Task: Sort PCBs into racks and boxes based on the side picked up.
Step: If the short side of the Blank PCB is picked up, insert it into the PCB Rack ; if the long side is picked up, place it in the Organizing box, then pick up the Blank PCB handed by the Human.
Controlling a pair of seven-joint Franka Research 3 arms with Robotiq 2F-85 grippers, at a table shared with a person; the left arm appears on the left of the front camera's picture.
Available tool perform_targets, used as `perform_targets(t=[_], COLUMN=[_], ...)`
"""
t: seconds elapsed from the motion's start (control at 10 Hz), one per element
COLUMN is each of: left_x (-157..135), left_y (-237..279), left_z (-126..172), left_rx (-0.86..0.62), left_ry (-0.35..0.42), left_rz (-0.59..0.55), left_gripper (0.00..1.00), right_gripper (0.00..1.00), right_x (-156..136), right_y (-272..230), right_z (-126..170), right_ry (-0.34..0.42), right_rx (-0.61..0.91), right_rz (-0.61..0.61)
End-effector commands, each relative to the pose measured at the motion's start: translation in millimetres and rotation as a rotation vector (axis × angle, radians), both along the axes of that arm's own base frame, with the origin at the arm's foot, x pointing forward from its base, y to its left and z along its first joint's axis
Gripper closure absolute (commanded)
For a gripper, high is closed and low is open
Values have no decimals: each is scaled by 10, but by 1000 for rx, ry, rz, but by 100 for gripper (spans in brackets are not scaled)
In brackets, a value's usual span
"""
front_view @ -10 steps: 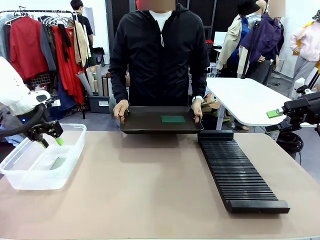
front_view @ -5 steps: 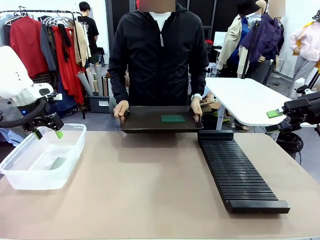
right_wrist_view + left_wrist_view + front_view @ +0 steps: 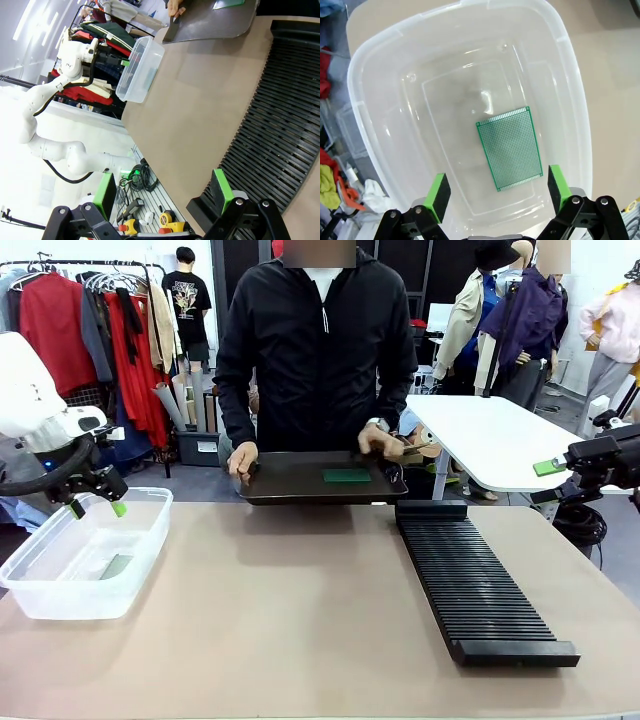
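Read the front view as a clock face with twelve toward the person. Nearest, at about four o'clock on the tan table (image 3: 300, 630), lies the long black slotted rack (image 3: 478, 585). Its length runs roughly from six to twelve, so the cross slots lie three to nine within the right arm's reach, and no board stands in it.

At eight to nine o'clock sits the clear translucent plastic tub (image 3: 40, 590), on the left arm's side. A thin green circuit board (image 3: 117, 566) lies flat on its floor. In the left wrist view this circuit board (image 3: 510, 147) shows its pale speckled face up. Its long axis there runs nearly twelve to six, leaning toward five, roughly along the length of the plastic tub (image 3: 357, 100).

The black left gripper with green pads (image 3: 95, 504) hangs above the tub's far rim. Its wrist view shows the left gripper (image 3: 497, 190) spread wide and empty, with the board well below the pads. I judge this piece sorted.

At three o'clock, off the table's edge, the right gripper (image 3: 552, 467) waits level, probably parked clear of the person. In its own view the right gripper (image 3: 162, 192) is wide apart, with nothing between the fingers.

Farthest, at twelve, the person holds a shallow dark tray (image 3: 290, 485) at the table's far edge. One hand (image 3: 241, 462) grips its rim and the other hand (image 3: 380, 443) rests over its right part. Beside that hand a darker green board (image 3: 347, 476) lies flat, long axis nine to three, seemingly offered for the next pick.
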State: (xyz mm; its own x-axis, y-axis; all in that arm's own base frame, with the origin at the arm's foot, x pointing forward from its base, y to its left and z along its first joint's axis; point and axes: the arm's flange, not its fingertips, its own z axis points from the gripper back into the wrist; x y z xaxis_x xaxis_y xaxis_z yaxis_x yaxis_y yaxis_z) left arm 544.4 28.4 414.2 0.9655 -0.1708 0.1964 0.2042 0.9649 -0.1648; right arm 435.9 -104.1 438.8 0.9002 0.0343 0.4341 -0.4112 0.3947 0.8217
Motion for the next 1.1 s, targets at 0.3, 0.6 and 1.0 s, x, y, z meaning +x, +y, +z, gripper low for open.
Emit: perform_targets(t=[0.3, 0.6, 1.0], left_x=[2, 2, 110], left_y=[18, 18, -54], left_z=[-7, -7, 122], left_rx=[-21, -21, -191], left_ry=[-6, -6, -26], left_rz=[-2, -2, 31], left_gripper=[0, 0, 0], right_gripper=[0, 0, 0], right_x=[-14, -14, -14], right_y=[11, 11, 11], right_z=[-8, -8, -8], right_ry=[-5, -5, -5], right_rx=[-17, -17, -17], right_rz=[-1, -1, -1])
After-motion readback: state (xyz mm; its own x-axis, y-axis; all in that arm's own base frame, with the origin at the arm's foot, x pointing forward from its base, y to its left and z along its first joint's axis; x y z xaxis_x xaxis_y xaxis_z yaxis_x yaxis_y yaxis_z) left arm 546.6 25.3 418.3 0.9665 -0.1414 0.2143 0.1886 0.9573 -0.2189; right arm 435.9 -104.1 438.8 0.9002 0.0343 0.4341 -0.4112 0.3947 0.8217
